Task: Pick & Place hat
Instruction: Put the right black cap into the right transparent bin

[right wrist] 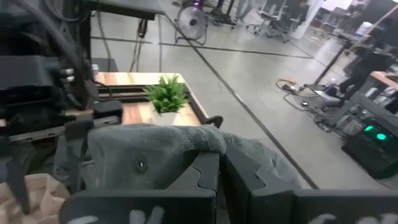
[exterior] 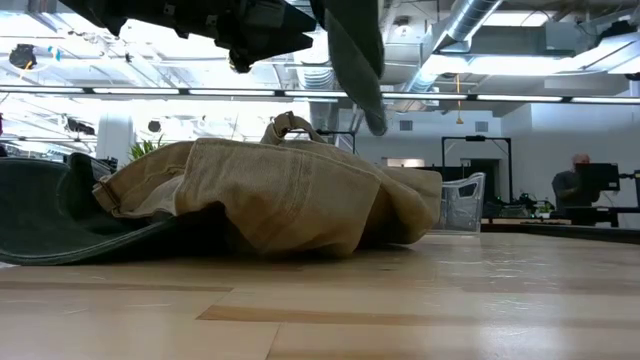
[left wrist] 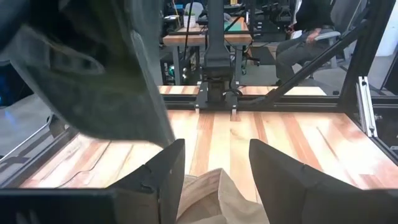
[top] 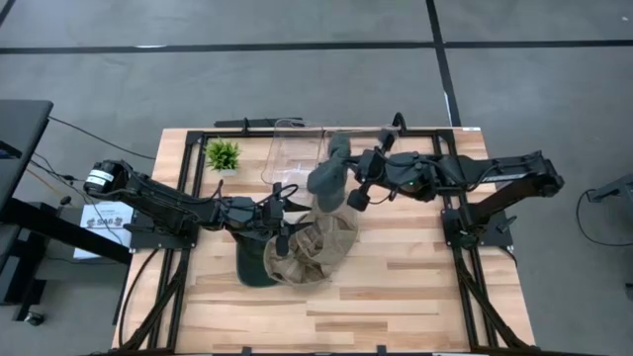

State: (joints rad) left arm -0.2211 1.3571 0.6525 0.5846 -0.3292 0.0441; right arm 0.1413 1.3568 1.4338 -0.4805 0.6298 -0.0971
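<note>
Plainly, step in hand: the carry, judged from a grey hat (top: 329, 176) held up off the table (top: 415, 287) by the right gripper (top: 348, 194), not yet set down.
Right gripper state: fingers pinched fully together on a fold of the grey hat, which draped over them in the right wrist view (right wrist: 168, 152).
Left gripper (top: 281, 220) state: fingers part open, holding nothing, hovering just over the tan hat (top: 312, 249).
Task thing, location: grey hat hung in the air near the clear bin (top: 297, 148) at the table's far edge; tan hat and a dark green hat (top: 252, 265) lay touching on the wood, near the middle.
Next move, as a judgement: probably bring the grey hat to the left gripper, which takes hold of it; the limp cloth could snag on its fingers.
Materials: grey hat soft, felt-like, slack; tan hat a crumpled, stitched canvas heap (exterior: 290, 195); dark green hat (exterior: 50, 215) flatter, brimmed; table pale planked wood.
Bystander: a small potted plant (top: 223, 154) near the far left corner.
</note>
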